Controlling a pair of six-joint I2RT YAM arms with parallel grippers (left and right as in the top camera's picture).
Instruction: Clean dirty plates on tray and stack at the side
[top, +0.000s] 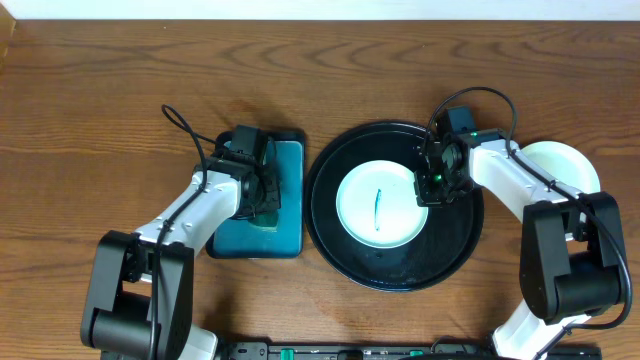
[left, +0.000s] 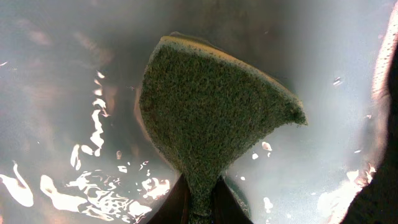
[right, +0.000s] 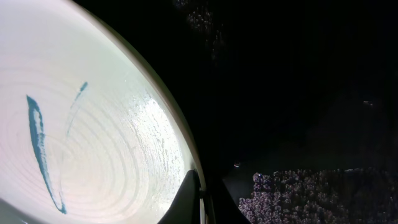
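A pale mint-white plate (top: 378, 205) with a teal scribble lies in the middle of the round black tray (top: 400, 265). My right gripper (top: 435, 186) is shut on this plate's right rim. In the right wrist view the rim of the plate (right: 93, 143) runs between the fingers (right: 202, 200), with the black tray (right: 280, 74) beside it. My left gripper (top: 262, 195) is over the teal tray, shut on a green sponge (left: 211, 106) pinched between its fingers (left: 200, 208). A second pale plate (top: 560, 160) lies on the wood at the right, partly hidden by my right arm. The yellow plate is out of view.
The rectangular teal tray (top: 285, 228) stands left of the black tray, its surface wet and shiny in the left wrist view (left: 62, 93). Brown wood tabletop (top: 320, 70) surrounds both trays.
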